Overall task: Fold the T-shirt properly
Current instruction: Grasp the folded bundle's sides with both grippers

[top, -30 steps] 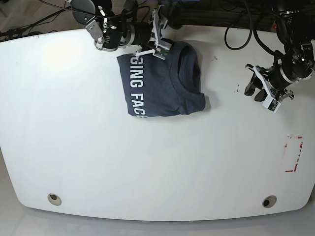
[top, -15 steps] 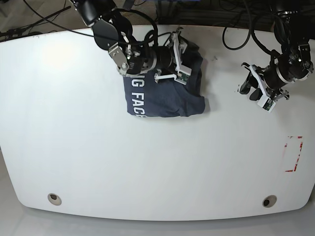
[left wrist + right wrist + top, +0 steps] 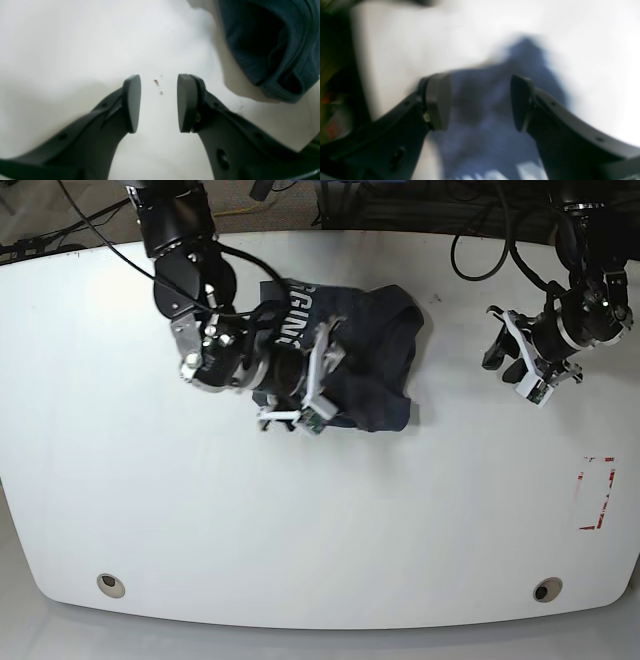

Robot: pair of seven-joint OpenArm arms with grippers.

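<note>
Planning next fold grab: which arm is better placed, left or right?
Probably right. The right gripper hangs open directly over the T-shirt, while the left gripper, also open, is off to the side over bare table.

Bright, even light floods my white worktop (image 3: 300, 530), which glares nearly blown-out. My right wrist view is smeared with motion blur; the T-shirt (image 3: 495, 130) there is a hazy blue patch. My left wrist view is soft, with the T-shirt's shadow falling on the worktop.
</note>
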